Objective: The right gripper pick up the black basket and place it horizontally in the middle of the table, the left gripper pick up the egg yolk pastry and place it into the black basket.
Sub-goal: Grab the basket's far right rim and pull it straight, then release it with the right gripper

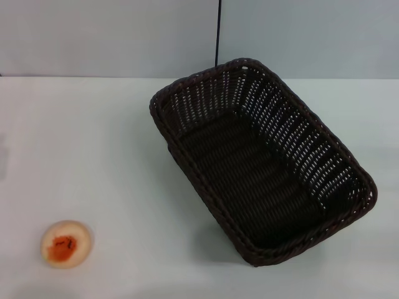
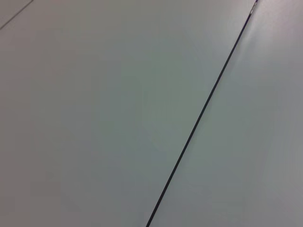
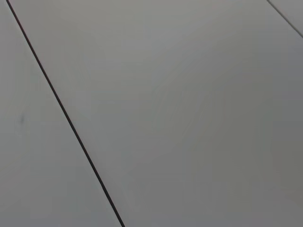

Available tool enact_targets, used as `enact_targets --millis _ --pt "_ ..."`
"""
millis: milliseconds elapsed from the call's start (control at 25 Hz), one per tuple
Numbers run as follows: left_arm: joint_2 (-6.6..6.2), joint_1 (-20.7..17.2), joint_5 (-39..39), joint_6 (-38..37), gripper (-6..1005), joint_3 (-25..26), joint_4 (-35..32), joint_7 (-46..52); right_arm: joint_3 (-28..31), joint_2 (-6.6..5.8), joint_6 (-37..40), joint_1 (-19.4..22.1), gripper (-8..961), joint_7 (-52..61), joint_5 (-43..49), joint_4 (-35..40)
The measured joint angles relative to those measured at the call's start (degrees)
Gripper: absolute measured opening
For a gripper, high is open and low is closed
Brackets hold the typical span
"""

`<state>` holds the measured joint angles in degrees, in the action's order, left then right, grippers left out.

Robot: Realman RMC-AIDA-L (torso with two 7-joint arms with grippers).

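The black basket [image 1: 262,162] lies on the white table [image 1: 112,143], right of centre, turned diagonally with one short end toward the far middle and the other toward the near right. It is empty. The egg yolk pastry [image 1: 65,243] sits on the table at the near left, orange-red patch up, well apart from the basket. Neither gripper shows in the head view. The left wrist view and the right wrist view show only a plain pale surface crossed by a thin dark line.
A pale wall runs along the table's far edge, with a thin dark vertical seam [image 1: 219,31] behind the basket. Bare tabletop lies between the pastry and the basket.
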<state>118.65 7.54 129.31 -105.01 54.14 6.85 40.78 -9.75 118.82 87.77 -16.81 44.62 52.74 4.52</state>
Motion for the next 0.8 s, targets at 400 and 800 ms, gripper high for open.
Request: enact_targets --millis 400,800 --pt "-0.02 0.19 -0.01 -0.71 582 0.00 0.01 -0.04 0.00 -0.02 -0.68 -0.54 477 0.03 2.74 0.37" --pt "-0.09 0.20 0.05 -0.38 575 -0.08 0.01 -0.05 -0.01 -0.27 -3.25 -2.28 499 9.51 23.79 11.54"
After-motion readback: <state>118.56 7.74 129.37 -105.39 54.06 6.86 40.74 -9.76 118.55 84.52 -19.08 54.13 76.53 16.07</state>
